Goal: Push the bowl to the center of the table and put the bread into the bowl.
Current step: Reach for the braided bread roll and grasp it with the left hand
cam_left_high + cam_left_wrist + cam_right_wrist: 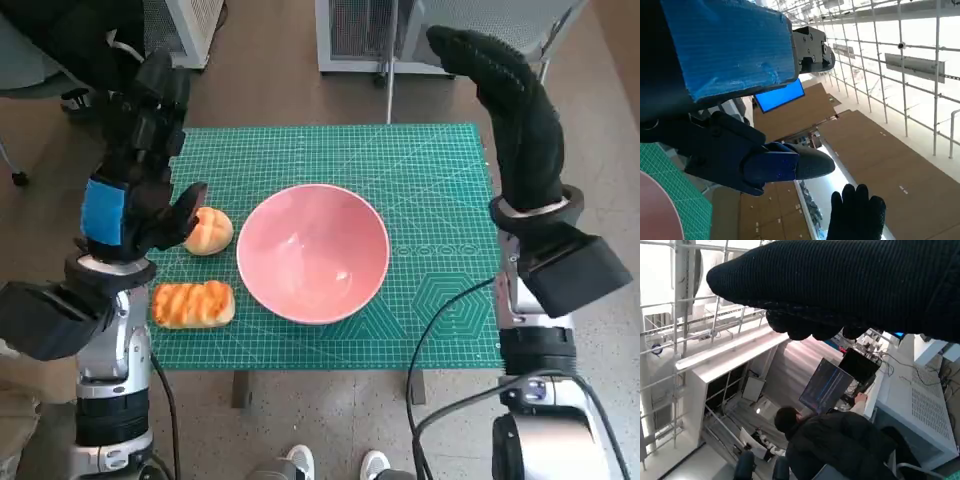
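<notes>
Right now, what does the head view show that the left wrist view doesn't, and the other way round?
Only the head view shows the round bread roll, the long glazed bread and the whole pink bowl. Only the left wrist view shows a blue screen and ceiling framework. Both show the left hand, the gloved right hand, the green mat and some of the bowl.

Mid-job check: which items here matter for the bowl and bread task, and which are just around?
Belongs to the job:
pink bowl
round bread roll
glazed bread loaf
green cutting mat on the table

Just around:
white cabinet
person's shoes
monitor
seated person
</notes>
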Robot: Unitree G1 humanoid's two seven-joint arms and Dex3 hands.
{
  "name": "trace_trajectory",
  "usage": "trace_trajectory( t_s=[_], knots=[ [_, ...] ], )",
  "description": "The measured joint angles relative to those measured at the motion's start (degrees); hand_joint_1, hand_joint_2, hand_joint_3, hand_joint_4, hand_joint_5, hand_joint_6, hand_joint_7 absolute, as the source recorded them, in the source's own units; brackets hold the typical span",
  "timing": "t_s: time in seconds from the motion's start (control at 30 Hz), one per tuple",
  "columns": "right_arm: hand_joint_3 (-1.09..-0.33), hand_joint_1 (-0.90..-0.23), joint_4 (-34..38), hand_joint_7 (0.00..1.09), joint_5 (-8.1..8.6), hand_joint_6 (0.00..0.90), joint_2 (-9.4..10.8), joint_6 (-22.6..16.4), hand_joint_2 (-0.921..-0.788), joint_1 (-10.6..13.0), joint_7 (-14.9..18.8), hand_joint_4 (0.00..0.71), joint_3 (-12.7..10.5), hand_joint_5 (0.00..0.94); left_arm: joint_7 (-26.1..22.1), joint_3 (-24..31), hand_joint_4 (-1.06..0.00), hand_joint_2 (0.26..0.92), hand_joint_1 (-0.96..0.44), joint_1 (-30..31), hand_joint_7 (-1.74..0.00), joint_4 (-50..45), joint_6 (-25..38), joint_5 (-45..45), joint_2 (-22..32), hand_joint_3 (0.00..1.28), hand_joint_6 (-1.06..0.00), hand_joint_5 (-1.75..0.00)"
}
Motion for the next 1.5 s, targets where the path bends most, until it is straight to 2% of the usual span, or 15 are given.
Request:
trace_trajectory(
  t_s=[0.2, 0.43, 0.67, 0.9, 1.03, 1.2, 1.4, 1.5],
  knots=[
    [-0.798, -0.669, -0.17, 0.11, 1.62, 0.167, 0.22, 0.06, -0.921, 0.7, 1.18, 0.196, -0.01, 0.002, 2.46, 0.47, -0.07, 0.921, -0.62, 2.82, -0.36, -5.87, 0.07, 7.05, 2.14, 0.35, 0.0, -0.02],
    [-0.796, -0.665, -0.38, 0.11, 1.84, 0.166, 0.23, 0.48, -0.921, 0.87, 2.13, 0.194, -0.05, 0.001, 4.92, 1.19, -0.08, 0.921, -0.62, 5.01, -0.39, -11.54, 0.92, 14.21, 5.4, 0.33, 0.0, -0.03],
    [-0.789, -0.665, -0.73, 0.12, 2.87, 0.166, 0.69, 0.81, -0.921, 0.91, 3.08, 0.192, -0.14, 0.0, 5.07, 2.15, -0.09, 0.915, -0.61, 9.9, -0.45, -19.41, 5.56, 21.38, 9.09, 0.23, 0.0, -0.03],
    [-0.783, -0.669, -0.82, 0.12, 3.73, 0.165, 0.8, 1.23, -0.921, 0.96, 3.56, 0.191, -0.28, 0.0, 2.44, 2.93, -0.09, 0.91, -0.59, 13.97, -0.48, -25.3, 10.93, 22.15, 11.78, 0.17, 0.0, -0.04],
    [-0.777, -0.675, -0.88, 0.12, 3.85, 0.163, 1.02, 1.29, -0.921, 0.96, 3.85, 0.191, -0.23, 0.0, 1.58, 3.35, -0.09, 0.876, -0.55, 15.11, -0.51, -27.54, 13.32, 22.14, 12.52, 0.12, 0.0, -0.04],
    [-0.773, -0.678, -1.01, 0.13, 3.94, 0.161, 1.29, 1.35, -0.921, 1.06, 4.23, 0.19, -0.35, 0.0, -2.73, 5.22, -0.1, 0.823, -0.49, 19.76, -0.55, -33.98, 19.96, 22.64, 15.54, 0.08, 0.0, -0.04],
    [-0.773, -0.678, -1.03, 0.13, 4.01, 0.159, 1.29, 1.37, -0.921, 1.15, 4.61, 0.19, -0.64, 0.0, -7.28, 6.02, -0.11, 0.812, -0.45, 24.96, -0.53, -39.94, 28.32, 25.87, 19.06, 0.04, -0.02, -0.03],
    [-0.77, -0.678, -1.03, 0.13, 4.01, 0.157, 1.45, 1.45, -0.921, 1.14, 4.82, 0.188, -0.61, 0.0, -8.7, 5.97, -0.12, 0.817, -0.42, 25.91, -0.42, -41.86, 31.89, 27.07, 19.76, 0.02, -0.08, -0.02]
  ],
)
